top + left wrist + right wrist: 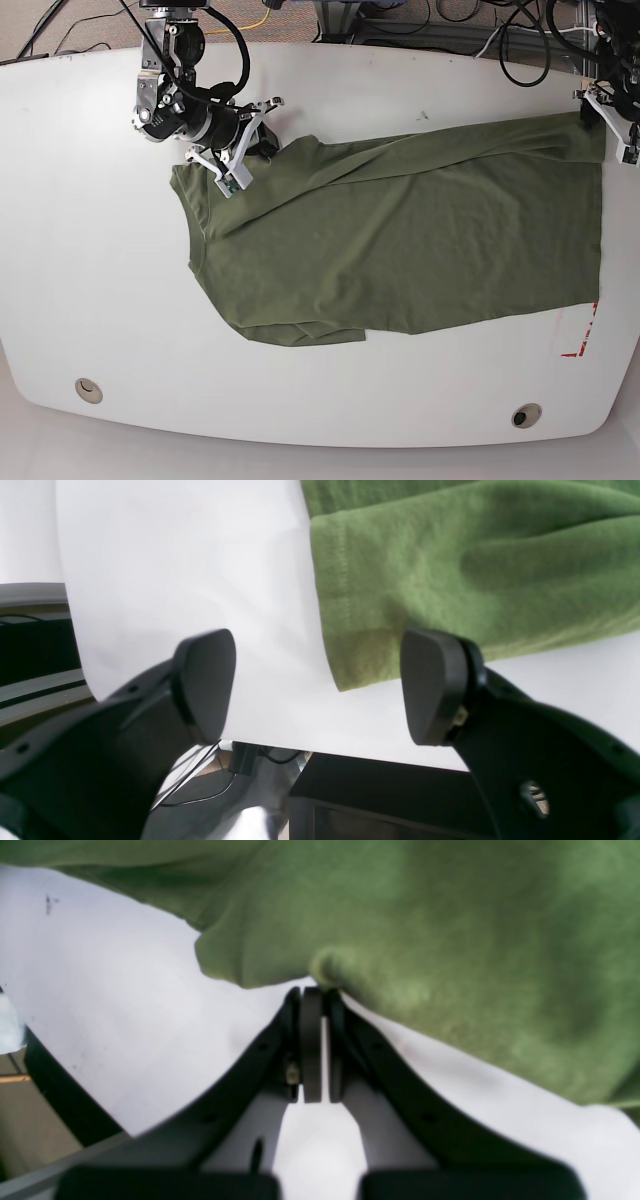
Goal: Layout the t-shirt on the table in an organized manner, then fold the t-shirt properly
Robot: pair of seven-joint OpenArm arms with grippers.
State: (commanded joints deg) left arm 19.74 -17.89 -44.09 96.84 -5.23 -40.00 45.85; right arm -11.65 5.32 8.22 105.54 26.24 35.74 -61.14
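Observation:
The olive-green t-shirt (420,240) lies spread across the white table (100,250), with its hem toward the right and its collar end toward the left. A sleeve is tucked at its lower edge. My right gripper (314,992) is shut on a small pinch of t-shirt (450,940) fabric at the upper-left shoulder area, also seen as the gripper at the left in the base view. My left gripper (320,687) is open, its fingers either side of the t-shirt's (450,565) hem corner, just above the table's edge at the far right (605,112).
Red tape corner marks (580,340) show by the hem at the right. Two round grommets (88,389) (526,413) sit near the front edge. Cables and floor lie beyond the table's back edge (400,50). Dark furniture (380,800) is below the edge by my left gripper.

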